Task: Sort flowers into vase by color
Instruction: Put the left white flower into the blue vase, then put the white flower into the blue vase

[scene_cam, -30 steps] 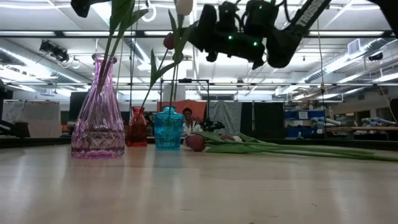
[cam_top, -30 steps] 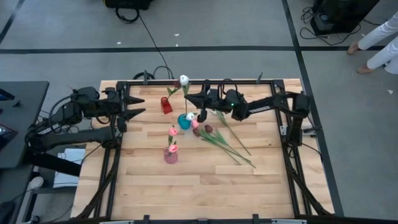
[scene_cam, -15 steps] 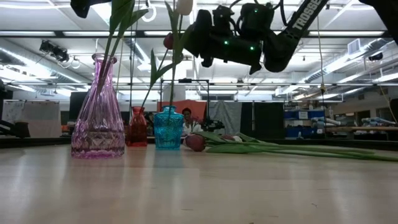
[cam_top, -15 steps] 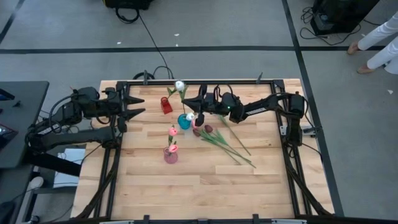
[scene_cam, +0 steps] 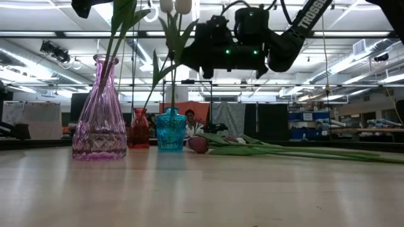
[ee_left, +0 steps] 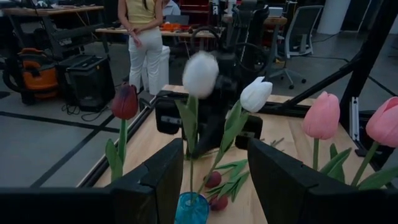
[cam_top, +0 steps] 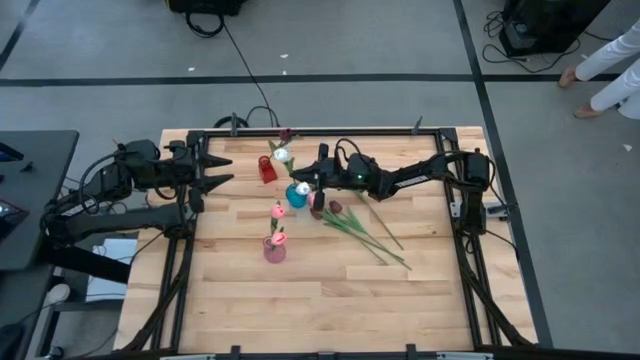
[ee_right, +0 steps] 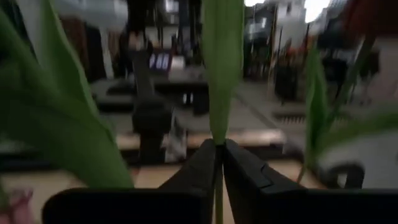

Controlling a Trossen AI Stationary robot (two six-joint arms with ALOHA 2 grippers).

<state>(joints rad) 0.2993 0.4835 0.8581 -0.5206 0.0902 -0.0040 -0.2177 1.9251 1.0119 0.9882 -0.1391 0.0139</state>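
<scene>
Two fingers of the right gripper (ee_right: 217, 163) pinched a white tulip's stem (ee_right: 217, 202) over the blue vase (cam_top: 297, 194).

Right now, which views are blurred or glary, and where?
Left wrist view: one white tulip is motion-smeared, the white bloom beside it crisp. Right wrist view: soft throughout, the green stem between the right gripper fingers out of focus. Low view: ceiling lights glare behind the purple vase. High view: even light, sharp.
</scene>
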